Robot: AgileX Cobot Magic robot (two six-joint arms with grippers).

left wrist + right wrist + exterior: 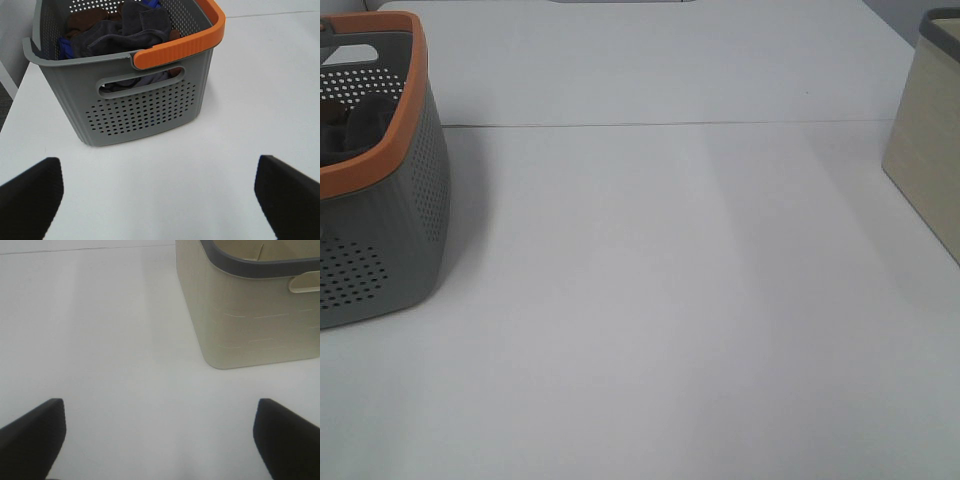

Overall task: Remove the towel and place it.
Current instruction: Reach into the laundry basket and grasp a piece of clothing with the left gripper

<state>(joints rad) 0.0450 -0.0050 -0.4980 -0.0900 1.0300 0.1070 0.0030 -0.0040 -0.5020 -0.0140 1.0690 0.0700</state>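
**Q:** Jaws, both sides?

**A:** Left jaws spread wide, holding nothing. The dark pads (31,197) sit far apart, with only bare white surface (165,175) between them. Right jaws the same: wide apart and empty, pads (32,435) over bare surface.

**Q:** What's nearest ahead of the left jaws?

**A:** A grey perforated basket (145,117) with an orange rim (180,47). It stands upright just ahead of the left jaws, apart from the pads.

**Q:** And inside it?

**A:** Past the near wall, the towel (132,30), dark charcoal, lies bunched on top of the heap. Beyond it, toward the far wall, is a brown cloth (85,19). A bright blue cloth (64,47) peeks out at one side, lower down. Some fabric shows through the handle slot, and I can't tell whose.

**Q:** Ahead of the right jaws?

**A:** A beige bin (245,325) with a dark rim, farther off and to one side, well clear of the pads. Its inside is mostly out of view.

**Q:** Progress?

**A:** My reading is that nothing is done yet. The towel sits in the basket with no grip on it.
- Left to do: bring the left jaws over the rim, close on the towel alone, lift it clear and set it down.
- The bin looks the likely spot, though the task doesn't name one.
- Risk: dragging the brown or blue cloth up with the towel.
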